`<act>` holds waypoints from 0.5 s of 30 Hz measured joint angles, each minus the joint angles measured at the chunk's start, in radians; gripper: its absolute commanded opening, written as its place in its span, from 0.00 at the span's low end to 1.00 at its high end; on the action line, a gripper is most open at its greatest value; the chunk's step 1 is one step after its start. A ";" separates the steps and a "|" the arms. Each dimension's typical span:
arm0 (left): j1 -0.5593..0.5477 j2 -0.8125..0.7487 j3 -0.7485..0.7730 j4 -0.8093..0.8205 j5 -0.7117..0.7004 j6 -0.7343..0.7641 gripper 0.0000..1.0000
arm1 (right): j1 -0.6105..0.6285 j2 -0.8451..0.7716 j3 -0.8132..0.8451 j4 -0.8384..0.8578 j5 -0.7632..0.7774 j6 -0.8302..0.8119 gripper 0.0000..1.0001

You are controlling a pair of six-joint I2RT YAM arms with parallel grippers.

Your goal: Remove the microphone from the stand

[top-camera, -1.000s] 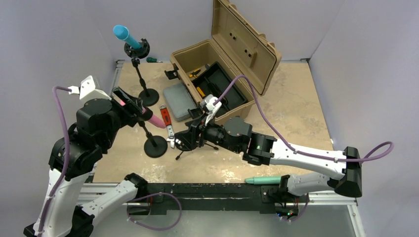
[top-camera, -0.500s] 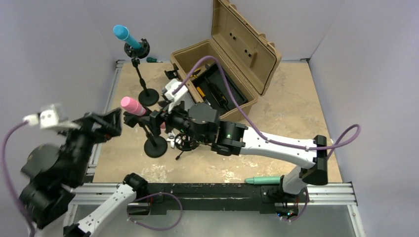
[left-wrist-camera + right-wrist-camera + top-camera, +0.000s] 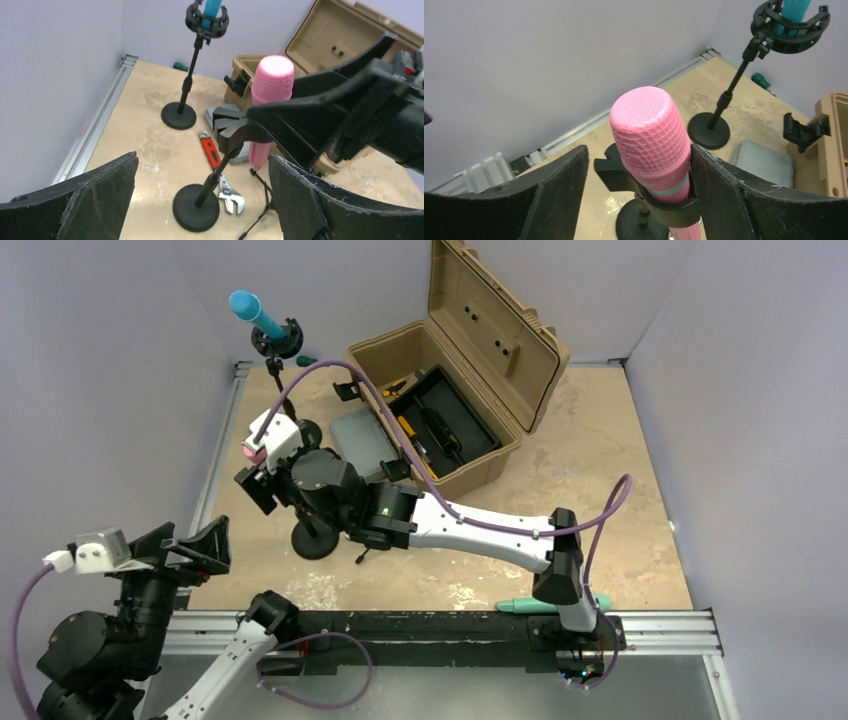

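**Right pincer straddles the pink microphone, which sits in its clip**

The right pincer (image 3: 638,155) is released. Its fingers stand either side of the microphone (image 3: 649,135), the right finger against the pink head and the left finger with a gap. The microphone has a pink mesh head, a pale band under it and a pink body. It stands nearly upright in the black clip (image 3: 664,210) of the stand (image 3: 196,210), at the 9 o'clock side of the table (image 3: 600,460). The clip wraps the body just below the band.

The left pincer (image 3: 202,165) is spread wide and empty, well apart at 7 o'clock from the stand. A red-handled wrench (image 3: 212,152) lies just beside the stand's base. At 12 o'clock a second stand (image 3: 179,115) holds a blue microphone (image 3: 250,308). An open tan toolbox (image 3: 470,370) sits at 2 o'clock, with a grey case (image 3: 362,440) beside it.
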 measured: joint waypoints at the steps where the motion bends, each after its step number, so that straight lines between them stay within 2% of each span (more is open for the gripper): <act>1: 0.000 0.003 -0.005 -0.014 0.007 0.000 1.00 | 0.000 0.019 0.014 -0.006 0.015 -0.008 0.67; 7: 0.000 0.029 -0.043 -0.051 0.051 -0.004 1.00 | 0.000 0.081 0.038 -0.010 0.120 -0.056 0.36; 11: 0.000 0.049 -0.080 -0.053 0.075 -0.008 1.00 | -0.001 0.077 0.017 0.018 0.169 -0.108 0.03; 12: 0.000 0.055 -0.089 -0.054 0.082 -0.013 1.00 | -0.001 0.072 0.001 0.037 0.171 -0.118 0.00; 15: 0.000 0.066 -0.111 -0.049 0.103 -0.033 1.00 | -0.010 0.030 -0.084 0.105 0.117 -0.152 0.00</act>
